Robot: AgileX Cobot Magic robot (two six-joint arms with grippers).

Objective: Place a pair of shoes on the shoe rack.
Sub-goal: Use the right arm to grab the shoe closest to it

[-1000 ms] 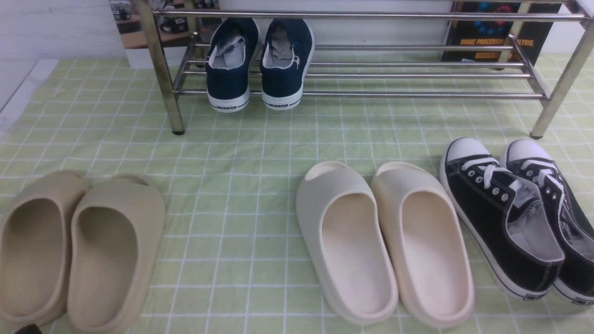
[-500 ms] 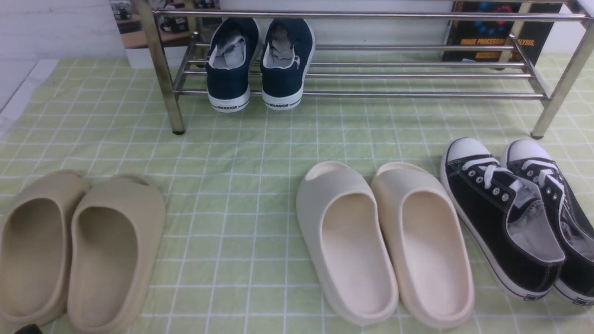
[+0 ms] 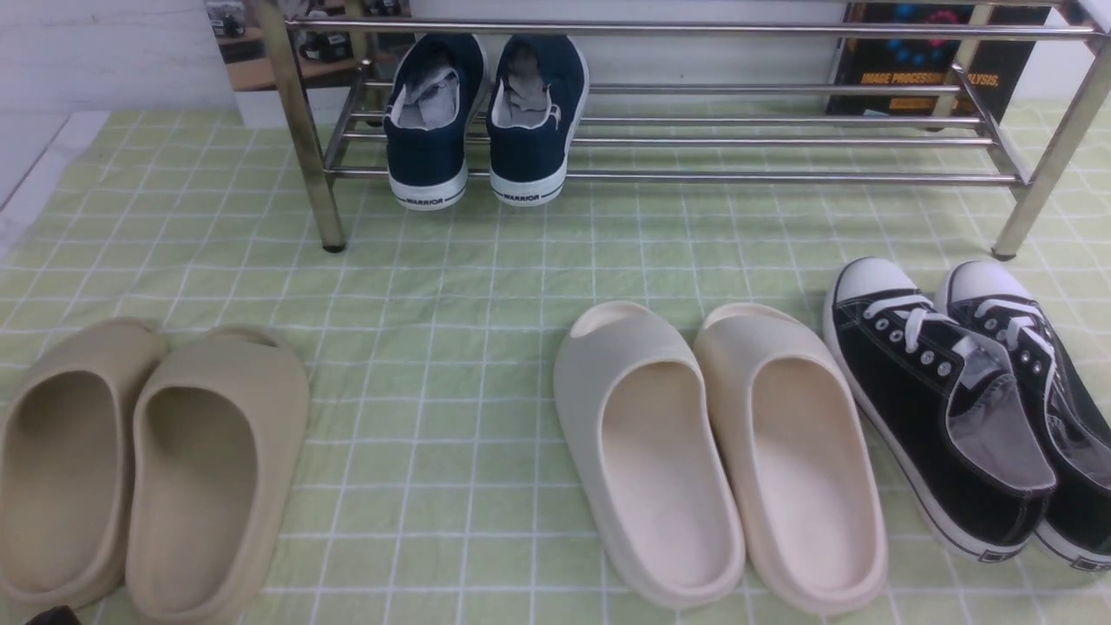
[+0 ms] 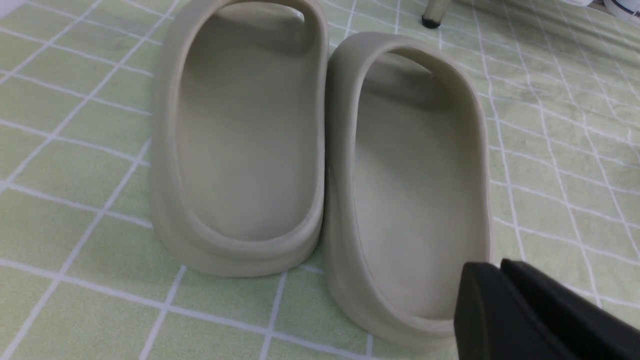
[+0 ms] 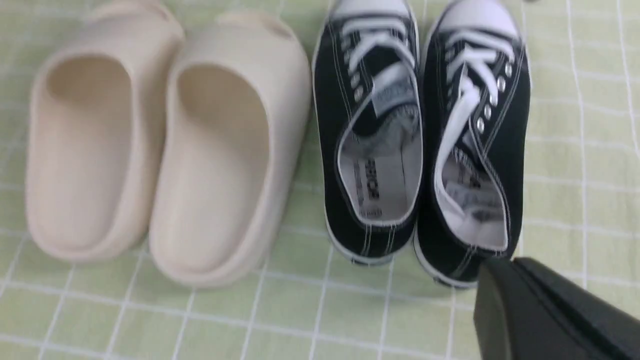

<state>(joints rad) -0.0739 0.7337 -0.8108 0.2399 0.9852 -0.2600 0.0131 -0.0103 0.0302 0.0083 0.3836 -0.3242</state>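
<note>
The pair of black sneakers with white toe caps and laces [image 3: 937,408] stands on the green checked cloth at the front right, toes toward the shoe rack [image 3: 694,176]. The chrome rack spans the back. In the right wrist view the two sneakers [image 5: 370,125] lie side by side, and my right gripper [image 5: 505,262] is shut and empty just behind the heel of one of them. My left gripper [image 4: 487,267] is shut and empty over the heel rim of a beige slipper [image 4: 415,175]. Only a dark corner of the left gripper [image 3: 52,616] shows in the front view.
Navy WARRIOR sneakers [image 3: 477,113] sit on the rack's lower bars at its left end. Cream slippers [image 3: 720,451] lie just left of the black sneakers. Beige slippers [image 3: 139,469] lie at the front left. A dark printed box [image 3: 920,61] stands behind the rack.
</note>
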